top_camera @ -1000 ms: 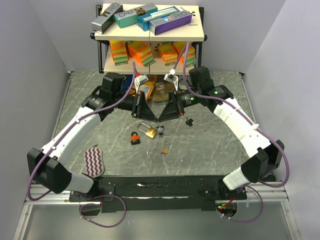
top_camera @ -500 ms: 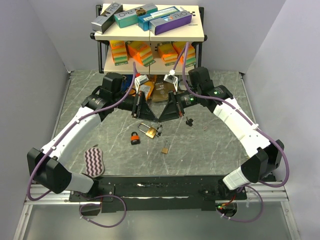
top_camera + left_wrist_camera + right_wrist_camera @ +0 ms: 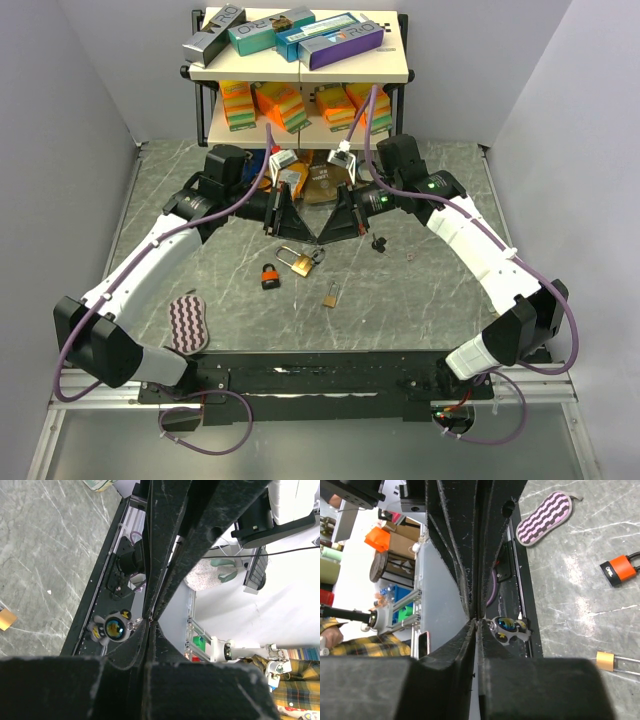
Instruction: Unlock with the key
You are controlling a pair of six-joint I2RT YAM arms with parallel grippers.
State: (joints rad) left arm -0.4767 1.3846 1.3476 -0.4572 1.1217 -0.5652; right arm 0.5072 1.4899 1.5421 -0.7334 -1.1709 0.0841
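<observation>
A brass padlock lies at the table centre, under my left gripper, which is shut. In the left wrist view the padlock is out of sight. My right gripper is shut on the key, well above the padlock. The key's round charm dangles beside the tips. The charm also shows in the left wrist view and in the right wrist view, next to my shut right gripper.
An orange and black padlock and a small tan padlock lie on the table just in front. Black keys lie to the right. A purple striped pad lies front left. A two-tier shelf with boxes stands at the back.
The charm has risen slightly and swung toward the brass padlock. The padlock has not moved. Both arms have barely moved.
</observation>
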